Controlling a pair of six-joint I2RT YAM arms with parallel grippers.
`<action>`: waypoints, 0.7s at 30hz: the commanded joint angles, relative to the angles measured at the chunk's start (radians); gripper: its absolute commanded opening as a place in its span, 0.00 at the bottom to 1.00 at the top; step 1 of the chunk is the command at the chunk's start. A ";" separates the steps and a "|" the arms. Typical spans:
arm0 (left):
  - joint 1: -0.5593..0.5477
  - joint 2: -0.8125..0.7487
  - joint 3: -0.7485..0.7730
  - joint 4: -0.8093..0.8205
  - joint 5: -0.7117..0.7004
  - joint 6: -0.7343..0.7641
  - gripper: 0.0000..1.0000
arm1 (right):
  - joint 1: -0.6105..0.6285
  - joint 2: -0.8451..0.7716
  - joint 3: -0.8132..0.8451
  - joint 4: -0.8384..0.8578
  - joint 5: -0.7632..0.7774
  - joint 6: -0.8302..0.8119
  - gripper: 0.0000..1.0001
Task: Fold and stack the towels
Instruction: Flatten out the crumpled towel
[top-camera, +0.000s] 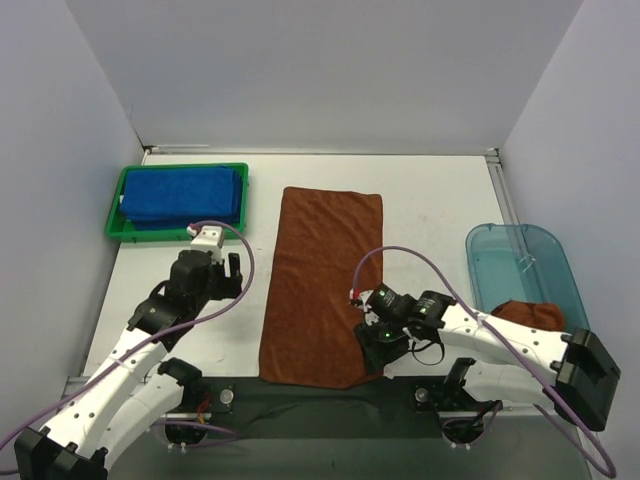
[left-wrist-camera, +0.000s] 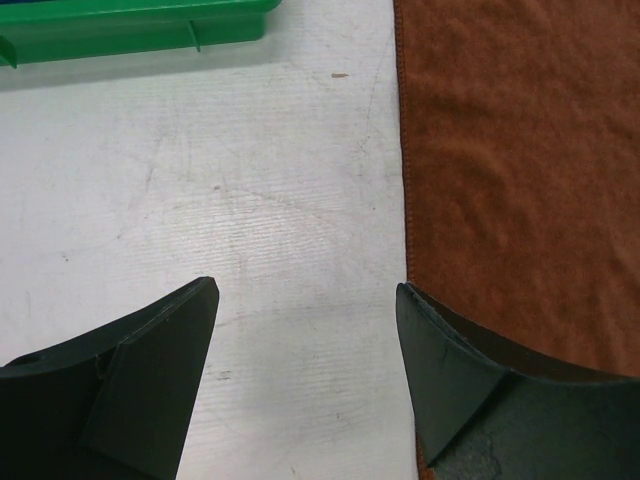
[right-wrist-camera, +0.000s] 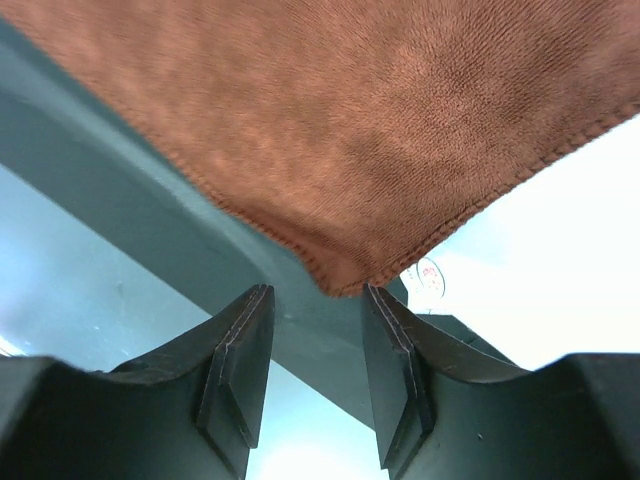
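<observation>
Seen from overhead, a rust-brown towel lies spread flat and lengthwise down the middle of a white table, its near end reaching a dark strip along the table's front edge. At the far left, folded blue towels sit stacked inside a green tray. On the right stands a translucent teal bin, with a crumpled brown cloth at its near end; whether that cloth is inside the bin or draped over its rim cannot be told. The left gripper is between the tray and the brown towel's left edge. Its wrist camera shows the left gripper with its two dark fingers spread wide and holding nothing: one is over bare table, the other is at the hemmed edge of the towel, and a corner of the tray shows at the top. The right gripper is at the towel's near right corner. In its wrist view, the right gripper has its fingers parted with a clear gap. The towel's pointed corner hangs just ahead of the tips, over the dark strip, and is not pinched.
</observation>
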 joint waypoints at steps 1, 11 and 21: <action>0.008 0.004 0.027 0.049 0.030 0.002 0.82 | 0.013 -0.086 0.026 -0.050 0.040 0.034 0.40; 0.008 0.074 0.039 0.066 0.119 -0.027 0.82 | 0.017 -0.033 0.036 0.023 0.107 0.069 0.28; 0.008 0.074 0.033 0.065 0.127 -0.016 0.82 | 0.123 0.119 -0.006 0.053 0.040 0.102 0.17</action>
